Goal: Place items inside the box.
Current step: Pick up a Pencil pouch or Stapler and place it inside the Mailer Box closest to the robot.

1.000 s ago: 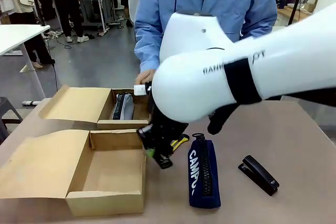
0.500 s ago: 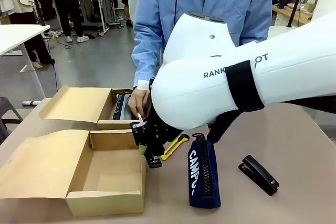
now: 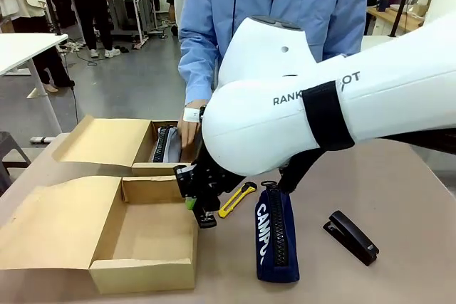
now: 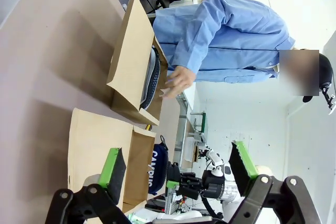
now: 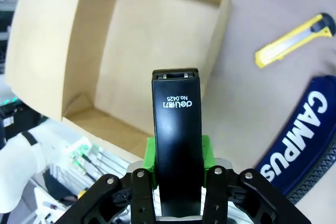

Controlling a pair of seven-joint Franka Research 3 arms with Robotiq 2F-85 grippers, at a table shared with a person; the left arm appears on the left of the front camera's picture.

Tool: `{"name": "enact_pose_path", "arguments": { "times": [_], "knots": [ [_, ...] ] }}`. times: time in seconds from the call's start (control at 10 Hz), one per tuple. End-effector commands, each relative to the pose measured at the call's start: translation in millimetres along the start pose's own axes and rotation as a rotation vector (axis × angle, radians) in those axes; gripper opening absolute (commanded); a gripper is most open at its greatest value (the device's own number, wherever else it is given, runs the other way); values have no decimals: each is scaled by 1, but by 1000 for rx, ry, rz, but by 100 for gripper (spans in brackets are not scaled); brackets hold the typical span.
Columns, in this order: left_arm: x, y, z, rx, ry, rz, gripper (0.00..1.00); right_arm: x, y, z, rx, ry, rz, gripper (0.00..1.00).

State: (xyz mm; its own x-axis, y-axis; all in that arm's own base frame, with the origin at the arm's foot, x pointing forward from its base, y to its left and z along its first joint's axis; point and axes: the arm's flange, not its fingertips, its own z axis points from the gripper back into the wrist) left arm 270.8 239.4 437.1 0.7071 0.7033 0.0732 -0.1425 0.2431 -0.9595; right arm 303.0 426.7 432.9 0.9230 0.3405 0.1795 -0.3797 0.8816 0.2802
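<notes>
My right gripper (image 3: 197, 203) is shut on a black stapler (image 3: 206, 219) and hangs at the right wall of the box (image 3: 146, 268), an open brown cardboard box with its flap lid lying to the left. In the right wrist view the stapler (image 5: 176, 124) sticks out between the green pads, over the box's (image 5: 131, 35) rim. A yellow-and-black utility knife (image 3: 237, 198), a navy "CAMPUS" pencil case (image 3: 275, 236) and a second black stapler (image 3: 351, 237) lie on the table to the right. My left gripper (image 4: 176, 163) is open and holds nothing.
A second open cardboard box (image 3: 135, 146) stands behind the first, with a grey-and-black pencil case (image 3: 168, 144) inside. The person's hand (image 3: 189, 130) reaches into that box. The person in a blue shirt stands at the far edge.
My right gripper has moved left with the stapler, up to the near box's right wall. The person's hand has come down to the far box.
</notes>
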Motion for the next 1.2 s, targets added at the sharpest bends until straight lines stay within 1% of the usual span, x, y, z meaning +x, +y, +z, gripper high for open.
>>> {"name": "enact_pose_path", "arguments": {
  "times": [0.0,0.1,0.3,0.5,0.7,0.9,1.0,1.1],
  "knots": [
    [-1,0,0,-21,-3,-19,100,9,41,-13,-50,-69,9,37],
    [-1,0,0,-21,-3,-19,100,10,62,-26,-82,-60,-6,37],
    [-1,0,0,-21,-3,-19,100,16,82,-60,-161,0,-27,37],
    [-1,0,0,-21,-3,-19,100,26,84,-89,-196,-21,-27,37],
    [-1,0,0,-21,-3,-19,100,33,76,-109,-200,-44,-48,37],
    [-1,0,0,-21,-3,-19,100,35,67,-115,-217,-12,-71,37],
    [-1,0,0,-21,-3,-19,100,35,65,-114,-213,-7,-73,43],
    [-1,0,0,-21,-3,-19,100,35,63,-113,-208,-4,-69,96]
  ]
}}
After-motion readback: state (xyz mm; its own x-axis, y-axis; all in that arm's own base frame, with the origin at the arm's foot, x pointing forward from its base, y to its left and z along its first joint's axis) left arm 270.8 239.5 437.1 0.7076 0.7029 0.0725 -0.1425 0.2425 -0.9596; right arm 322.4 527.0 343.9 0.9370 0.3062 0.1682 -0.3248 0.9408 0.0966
